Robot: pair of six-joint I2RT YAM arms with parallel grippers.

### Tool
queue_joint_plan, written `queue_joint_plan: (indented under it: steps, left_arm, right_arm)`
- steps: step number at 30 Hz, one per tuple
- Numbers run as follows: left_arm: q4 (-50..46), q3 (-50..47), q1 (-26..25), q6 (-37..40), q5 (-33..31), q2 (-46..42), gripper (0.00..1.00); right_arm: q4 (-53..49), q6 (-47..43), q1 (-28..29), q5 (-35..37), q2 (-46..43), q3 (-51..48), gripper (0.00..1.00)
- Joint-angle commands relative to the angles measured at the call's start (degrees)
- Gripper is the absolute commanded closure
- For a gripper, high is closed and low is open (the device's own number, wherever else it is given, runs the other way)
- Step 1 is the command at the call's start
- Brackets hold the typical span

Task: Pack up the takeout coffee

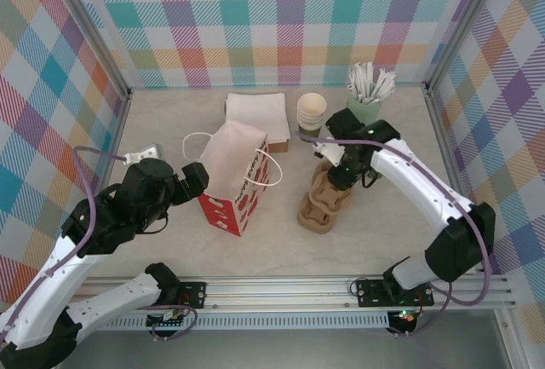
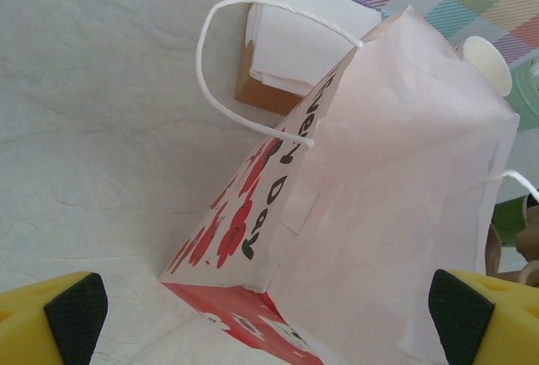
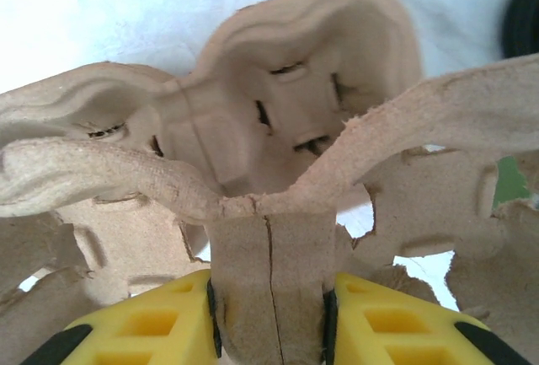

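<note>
carrier (image 3: 278, 171): runs off every edge but the top of my right wrist view; nearest ribs blurred.
right fingers (image 3: 143, 327): yellow tips only; the bottom edge cuts the rest.
left fingers (image 2: 76, 310): two pad corners; the rest cut off below.
bag (image 2: 396, 213): base cut by the bottom edge; inside hidden; I can't read all the lettering.
green patch (image 3: 509, 181): seen through a carrier hole; can't tell what.
black shape (image 3: 524, 11): cut by the right edge, blurred.

The only lettering stands on the side of the paper bag (image 2: 379, 213): one line of bold black letters among red shapes, seen steeply slanted from the left wrist view. Its last word looks like "Day"; the letters before it are too foreshortened to read.
</note>
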Motion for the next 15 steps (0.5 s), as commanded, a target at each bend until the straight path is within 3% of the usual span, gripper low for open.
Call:
queue_joint_plan:
  steps: [1,6,11,15]
  left_arm:
    - [2.3,-0.8,0.4,-2.0,1.3,-0.4,0.00]
    - [3.7,-2.6,0.5,-2.6,3.1,0.4,0.00]
    - [3.9,-3.2,0.5,-2.6,2.8,1.8,0.03]
    - [4.6,-4.3,0.7,-2.6,2.3,2.7,0.04]
  right_arm:
    - [-0.7,2.0,-2.4,-2.7,-3.9,2.9,0.67]
    - [-2.6,3.5,-3.0,-8.3,-5.1,9.6,0.69]
    - [-3.4,6.8,-2.7,-18.4,-3.7,19.1,0.69]
    - [-3.2,9.6,-0.2,-25.0,-0.7,26.7,0.69]
